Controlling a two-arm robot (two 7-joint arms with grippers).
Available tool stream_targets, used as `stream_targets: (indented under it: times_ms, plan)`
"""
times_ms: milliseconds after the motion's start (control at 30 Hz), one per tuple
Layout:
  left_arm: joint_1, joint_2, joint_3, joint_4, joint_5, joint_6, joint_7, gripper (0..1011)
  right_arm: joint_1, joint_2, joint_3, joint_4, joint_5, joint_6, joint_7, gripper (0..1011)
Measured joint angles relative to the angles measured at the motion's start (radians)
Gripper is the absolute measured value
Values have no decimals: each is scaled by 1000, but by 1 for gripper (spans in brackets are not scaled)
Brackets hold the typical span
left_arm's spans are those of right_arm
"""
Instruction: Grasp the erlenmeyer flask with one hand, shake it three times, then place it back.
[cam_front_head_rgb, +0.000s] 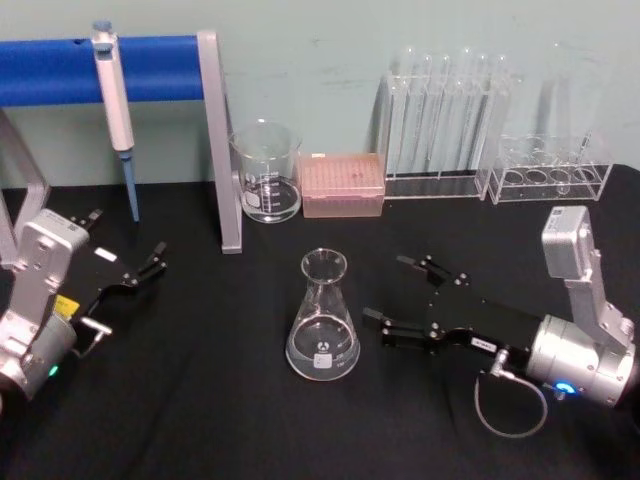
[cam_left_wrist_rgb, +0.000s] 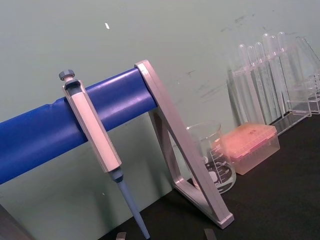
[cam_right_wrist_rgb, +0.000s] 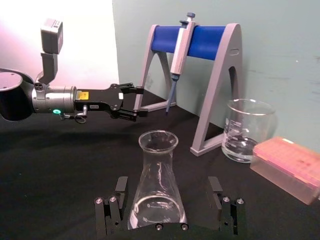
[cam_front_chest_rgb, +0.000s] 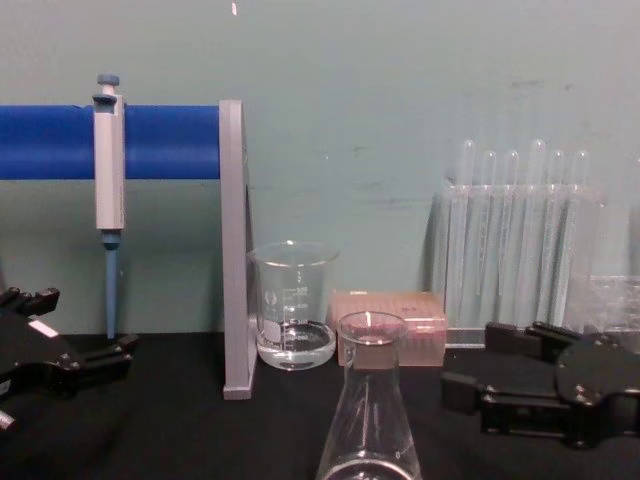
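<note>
Zero of the three shakes look done to me, though nothing here really proves it either way. The erlenmeyer flask (cam_front_head_rgb: 322, 320) stands upright on the black table (cam_front_head_rgb: 200, 400), out in front of the beaker (cam_front_head_rgb: 266, 172) and the pink tip box (cam_front_head_rgb: 342, 185). The right gripper (cam_front_head_rgb: 385, 288) hovers just beside it on the robot's right. Its fingers are spread wide and aimed at the glass, but not around it, and not touching as far as I can tell. The left gripper (cam_front_head_rgb: 140, 272) is parked well off to the left near the pipette stand (cam_front_head_rgb: 218, 140), also spread open. My read: grasp, lift, shakes and put-down are all left.
</note>
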Motion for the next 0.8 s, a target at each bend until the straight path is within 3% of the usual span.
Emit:
stream_targets:
  times_ms: [800]
  plan:
    - [0,0,0,0,0,0,0,1001,171,-103,-107,197,15,-1,86,1000]
